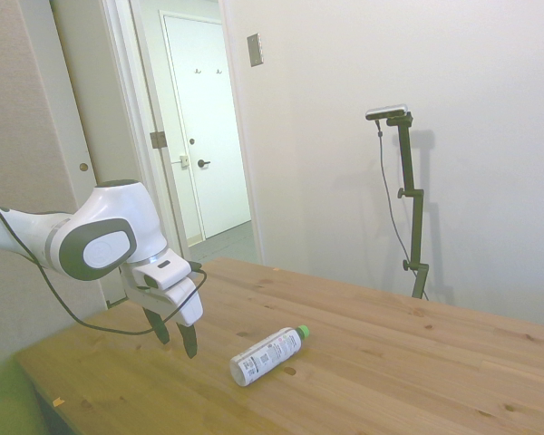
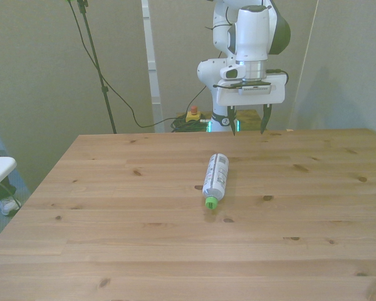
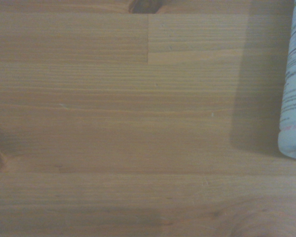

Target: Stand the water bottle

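The water bottle [image 1: 267,355] lies on its side on the wooden table [image 1: 417,362], its green cap pointing away from the arm. In the front view the water bottle [image 2: 215,178] rests mid-table with the cap toward the camera. My gripper [image 2: 245,120] hangs open above the table's far edge, behind the bottle and a little toward the front view's right. From the side, the gripper [image 1: 176,333] is left of the bottle, apart from it, with nothing between its fingers. The wrist view catches only the labelled base end of the water bottle [image 3: 294,94].
The wooden table [image 2: 113,238] spreads wide on all sides of the bottle. A doorway and a white door [image 1: 204,127] stand behind the arm. A dark cable [image 1: 82,317] loops from the arm to the gripper.
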Motion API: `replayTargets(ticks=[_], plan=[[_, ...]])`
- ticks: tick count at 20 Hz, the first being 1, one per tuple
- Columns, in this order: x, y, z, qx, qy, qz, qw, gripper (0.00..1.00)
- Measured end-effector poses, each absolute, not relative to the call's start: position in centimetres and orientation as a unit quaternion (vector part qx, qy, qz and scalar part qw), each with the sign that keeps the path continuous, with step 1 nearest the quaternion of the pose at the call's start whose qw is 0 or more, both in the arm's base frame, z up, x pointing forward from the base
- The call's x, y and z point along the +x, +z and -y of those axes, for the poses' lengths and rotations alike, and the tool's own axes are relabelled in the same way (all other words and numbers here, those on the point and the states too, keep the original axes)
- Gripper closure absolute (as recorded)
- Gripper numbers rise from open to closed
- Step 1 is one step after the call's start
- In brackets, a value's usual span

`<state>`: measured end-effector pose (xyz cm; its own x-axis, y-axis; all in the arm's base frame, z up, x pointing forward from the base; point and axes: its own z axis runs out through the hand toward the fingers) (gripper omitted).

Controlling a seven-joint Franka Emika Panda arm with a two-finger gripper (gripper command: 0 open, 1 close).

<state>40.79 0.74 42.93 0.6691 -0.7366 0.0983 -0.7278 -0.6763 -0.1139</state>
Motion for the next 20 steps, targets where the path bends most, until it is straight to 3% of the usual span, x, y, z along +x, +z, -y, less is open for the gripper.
replayTargets(ticks=[4, 12, 20], plan=[[41.5, 43.6, -0.3, -0.912, -0.076, -0.401, 0.036, 0.00], [49.0, 47.6, 5.5, -0.893, -0.123, -0.432, 0.029, 0.00], [58.3, 43.5, 10.5, -0.871, -0.128, -0.473, 0.030, 0.00]])
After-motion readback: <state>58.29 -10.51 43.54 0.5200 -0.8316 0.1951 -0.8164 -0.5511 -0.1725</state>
